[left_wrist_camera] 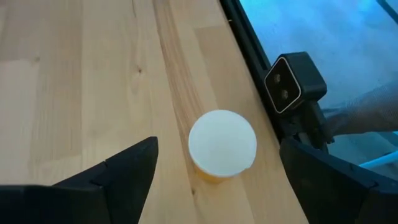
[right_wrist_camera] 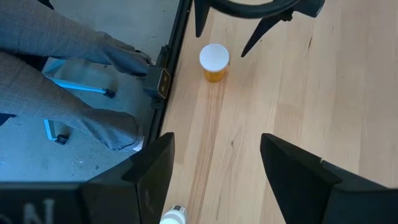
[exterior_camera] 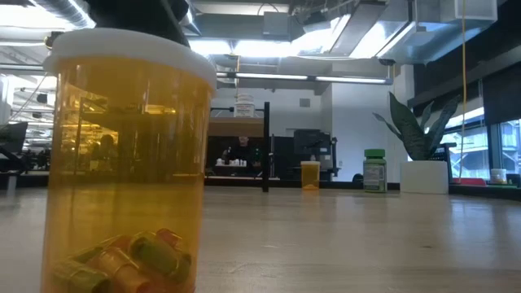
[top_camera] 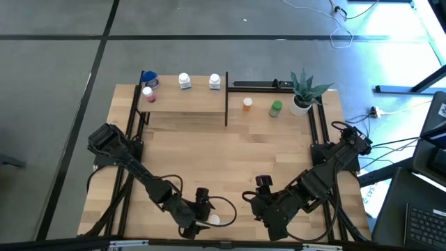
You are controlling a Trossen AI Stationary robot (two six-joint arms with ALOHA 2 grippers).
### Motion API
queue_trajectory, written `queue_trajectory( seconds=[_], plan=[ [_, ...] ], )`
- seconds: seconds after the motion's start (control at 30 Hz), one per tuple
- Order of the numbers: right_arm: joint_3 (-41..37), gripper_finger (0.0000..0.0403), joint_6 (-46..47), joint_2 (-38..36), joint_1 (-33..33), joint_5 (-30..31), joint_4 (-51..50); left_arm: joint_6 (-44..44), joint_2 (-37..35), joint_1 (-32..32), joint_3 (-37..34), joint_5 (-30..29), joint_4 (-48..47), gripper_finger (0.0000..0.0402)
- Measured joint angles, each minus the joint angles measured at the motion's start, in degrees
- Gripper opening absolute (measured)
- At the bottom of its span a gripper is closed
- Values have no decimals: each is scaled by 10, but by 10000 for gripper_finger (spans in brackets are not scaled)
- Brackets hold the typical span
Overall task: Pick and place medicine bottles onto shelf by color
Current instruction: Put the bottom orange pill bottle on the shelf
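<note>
The left gripper (left_wrist_camera: 217, 171) stands with jaws apart above the orange bottle (left_wrist_camera: 222, 145), which rests upright at the 6 o'clock edge of the worktop (top_camera: 230, 153), near the low camera (left_wrist_camera: 292, 84). The right gripper (right_wrist_camera: 214, 162) waits nearby at 5 o'clock, jaws apart and empty. The shelf (top_camera: 185, 101) lies at 11 o'clock.

Risk: an off-centre descent may let one finger strike the white cap, tipping the bottle off the edge.
</note>
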Motion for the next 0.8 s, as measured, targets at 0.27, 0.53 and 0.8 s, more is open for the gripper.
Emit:
queue_trajectory(
  seconds=[0.27,0.53,0.8],
  plan=[
    [0,240,-1,0,0,0,0,0,0,0,0,7,3,332],
    [0,240,-1,0,0,0,0,-4,0,1,0,15,8,332],
    [0,239,0,0,0,0,0,0,0,6,0,15,9,362]
  ],
)
